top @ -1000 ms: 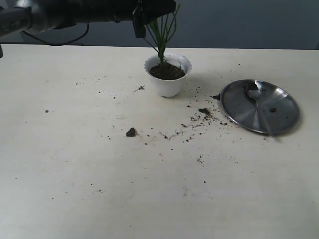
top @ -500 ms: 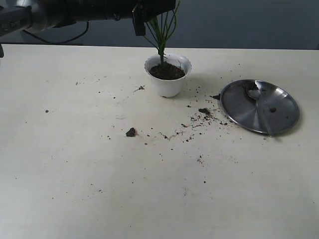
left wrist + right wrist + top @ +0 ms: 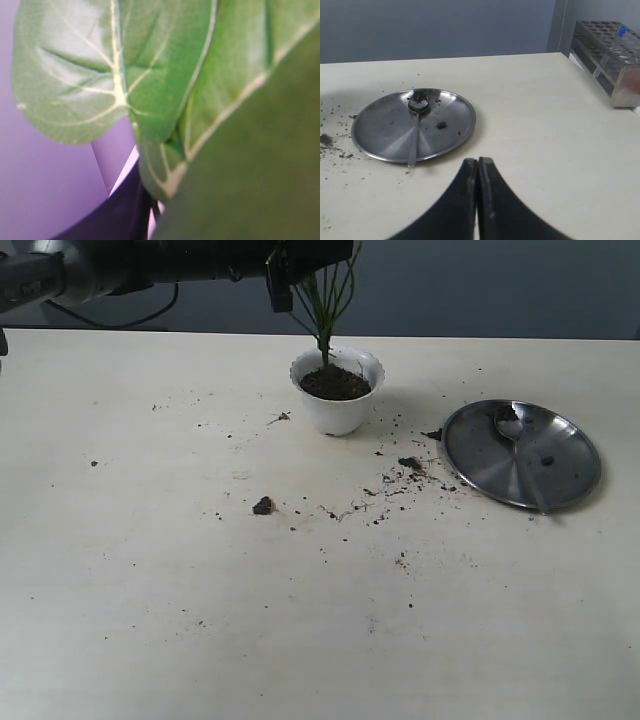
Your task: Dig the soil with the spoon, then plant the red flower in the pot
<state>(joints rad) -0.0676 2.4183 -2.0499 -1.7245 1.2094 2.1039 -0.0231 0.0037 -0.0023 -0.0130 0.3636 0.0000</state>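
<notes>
The white pot (image 3: 337, 400) stands at the table's far middle, filled with dark soil (image 3: 335, 383). The red flower's green stems (image 3: 325, 310) rise upright from that soil; its red blooms are out of view. My left gripper (image 3: 300, 270) reaches in from the top left and is shut on the stems high above the pot. In the left wrist view, broad green leaves (image 3: 150, 75) fill the picture, and one dark finger (image 3: 125, 215) shows below them. The spoon (image 3: 517, 440) lies on the steel plate (image 3: 560, 480). Near that plate (image 3: 380, 135) and its spoon (image 3: 415, 130), my right gripper (image 3: 478, 161) is shut and empty.
Soil crumbs (image 3: 405, 470) are scattered between pot and plate, and a single clump (image 3: 263, 505) lies to the front left of the pot. A metal test-tube rack (image 3: 615, 55) stands at the table's edge beyond the plate.
</notes>
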